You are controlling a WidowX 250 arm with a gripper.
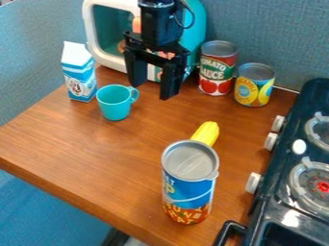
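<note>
Near the microwave (110, 29), the pincer (153, 91) hangs with jaws apart. Forward of the microwave, on the worktop (122, 149), stands the cup (116, 105): upright, teal, round-rimmed, with one looped handle.

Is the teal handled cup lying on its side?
No, the teal handled cup stands upright on the brown wooden table, its opening facing up.

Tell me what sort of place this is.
Likely a play kitchen: there's a stove with white knobs, a toy-like microwave at the back, and cans on the counter.
</note>
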